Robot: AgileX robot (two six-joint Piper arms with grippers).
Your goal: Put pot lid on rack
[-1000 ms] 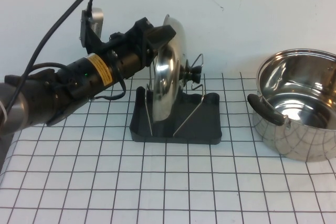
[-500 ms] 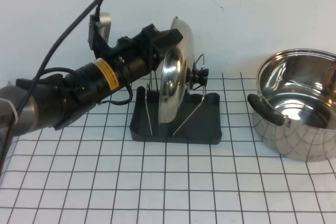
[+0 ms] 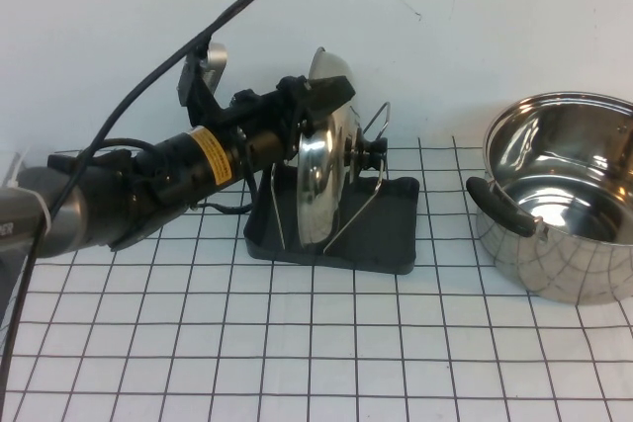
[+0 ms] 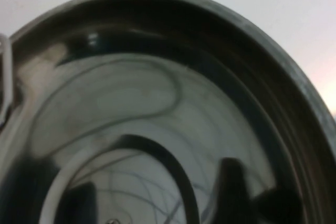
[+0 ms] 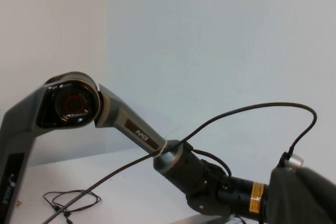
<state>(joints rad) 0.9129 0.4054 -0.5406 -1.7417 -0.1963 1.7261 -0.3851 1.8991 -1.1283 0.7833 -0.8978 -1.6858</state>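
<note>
The pot lid (image 3: 321,180) stands on edge in the rack (image 3: 381,234), between its two wire loops, with its black knob (image 3: 371,153) facing right. My left gripper (image 3: 318,94) reaches in from the left and is opening at the lid's top rim. In the left wrist view the lid's shiny inner face (image 4: 131,103) fills the picture. The right gripper shows blurred at the lower right of the right wrist view, which also shows my left arm (image 5: 210,182) from the side.
A deep steel pot (image 3: 564,210) with black side handles stands at the right edge of the gridded mat (image 3: 297,343). The left arm's cable (image 3: 158,76) arcs above the arm. A white wall runs behind the table.
My left gripper has moved right with the lid. The lid has turned more edge-on between the loops. The rack has slid and turned slightly.
</note>
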